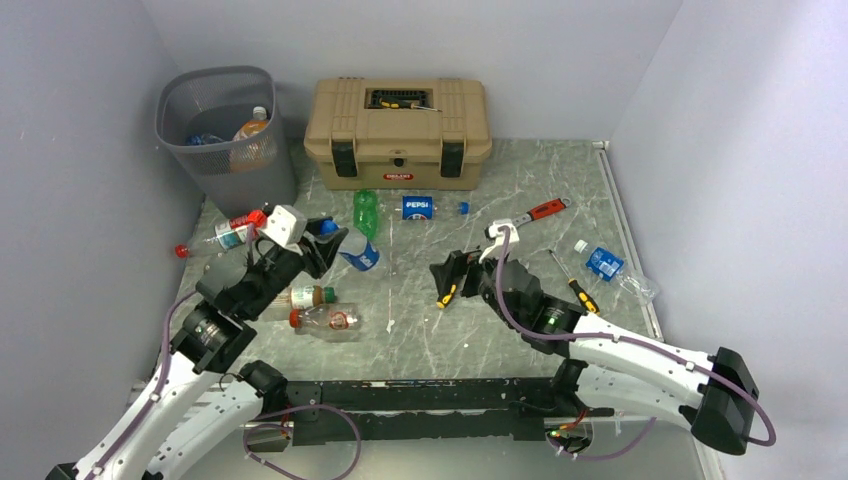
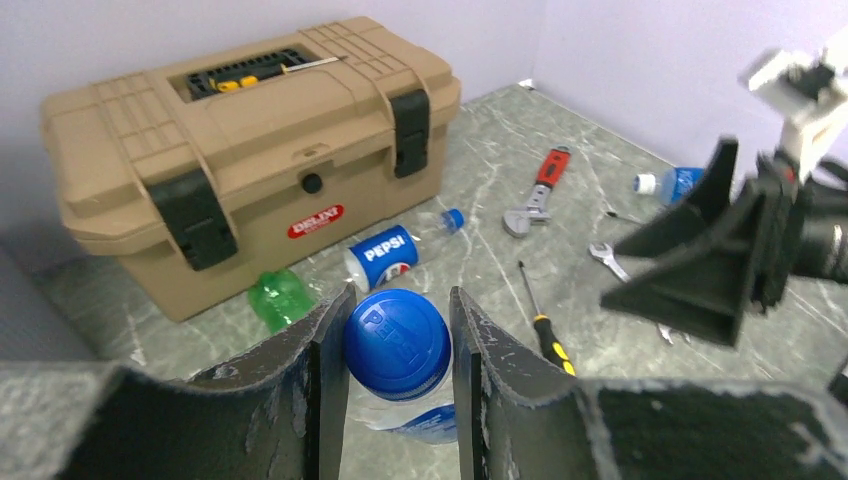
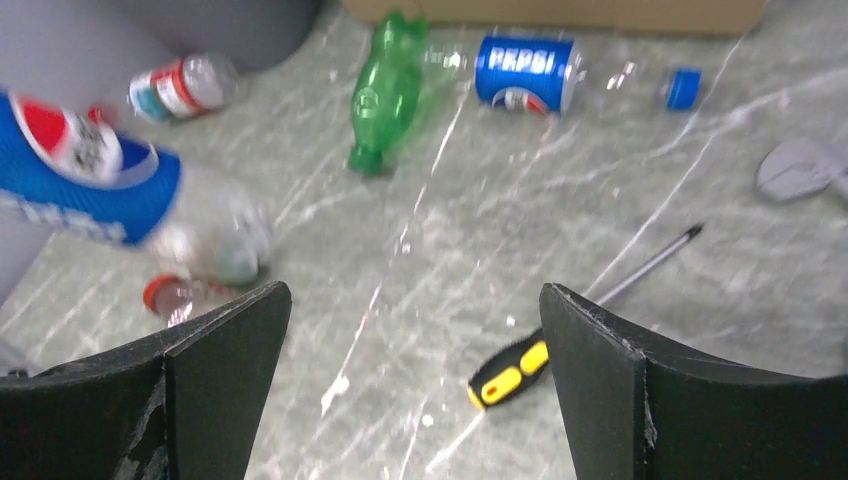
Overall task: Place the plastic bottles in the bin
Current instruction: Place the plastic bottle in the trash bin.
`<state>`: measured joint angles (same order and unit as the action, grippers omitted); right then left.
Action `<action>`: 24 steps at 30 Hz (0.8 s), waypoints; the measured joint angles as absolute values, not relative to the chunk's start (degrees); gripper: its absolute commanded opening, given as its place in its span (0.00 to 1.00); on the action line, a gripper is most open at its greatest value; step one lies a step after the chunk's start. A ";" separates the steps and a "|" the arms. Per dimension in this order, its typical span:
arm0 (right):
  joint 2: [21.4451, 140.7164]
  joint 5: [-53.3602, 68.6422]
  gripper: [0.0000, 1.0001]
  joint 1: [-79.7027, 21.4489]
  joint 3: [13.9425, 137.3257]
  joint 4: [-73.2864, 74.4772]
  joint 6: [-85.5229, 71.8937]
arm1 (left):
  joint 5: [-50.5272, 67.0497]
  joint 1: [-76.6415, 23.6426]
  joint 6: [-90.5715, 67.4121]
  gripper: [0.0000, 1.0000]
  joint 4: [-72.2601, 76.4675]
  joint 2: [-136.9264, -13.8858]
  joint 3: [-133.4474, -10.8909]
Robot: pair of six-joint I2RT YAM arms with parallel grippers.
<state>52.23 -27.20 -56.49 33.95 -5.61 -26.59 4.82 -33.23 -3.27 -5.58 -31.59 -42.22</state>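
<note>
Plastic this thin should handle as light, springy and rather slick, so the clear Pepsi bottle with the blue wrap label and blue screw cap (image 2: 398,345) is best taken where it is stiffest, at the neck and cap. That is where the left gripper (image 2: 400,298) has it: both black fingers (image 2: 300,375) press against the sides of the cap, clamped on it, with the body reaching beyond the fingertips. In the top view the bottle sits left of the middle of the marble-patterned counter (image 1: 430,330), apparently lifted off it and well short of the round grey wire-mesh bin (image 1: 215,150) in the far-left corner, which already holds an orange bottle (image 1: 252,135). Held by the cap alone, it could swing or twist in a quick move, I judge; little squeeze is needed, and the label area would likely buckle. The right gripper (image 3: 412,300) hangs spread wide and empty near the counter's middle, over a yellow-and-black-handled screwdriver (image 3: 510,375). Other bottles, among them a green bottle (image 1: 367,212), lie toward the far edge before the tan plastic toolbox (image 1: 398,120).
</note>
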 measured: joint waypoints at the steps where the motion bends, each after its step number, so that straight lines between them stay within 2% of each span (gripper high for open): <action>1: 51.81 -26.02 1.00 -56.23 32.62 -5.52 -27.24 | 4.05 -33.23 -2.74 0.00 -5.98 -32.29 -43.13; 13: 53.45 -17.28 1.00 -56.18 29.80 -7.33 -31.70 | -1.83 -33.23 7.25 0.00 -4.93 -44.71 -62.81; 19: 51.99 -17.96 1.00 -56.16 24.53 -9.54 -33.82 | -17.78 -33.10 17.28 0.00 1.91 -54.87 -72.71; 24: 47.27 -17.39 1.00 -56.16 22.24 -9.28 -32.60 | -26.83 -31.79 22.20 0.00 0.34 -66.50 -88.25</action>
<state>47.27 -17.39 -56.16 22.24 -9.28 -32.60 -26.83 -31.79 22.20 0.34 -66.50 -88.25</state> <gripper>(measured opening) 0.994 0.404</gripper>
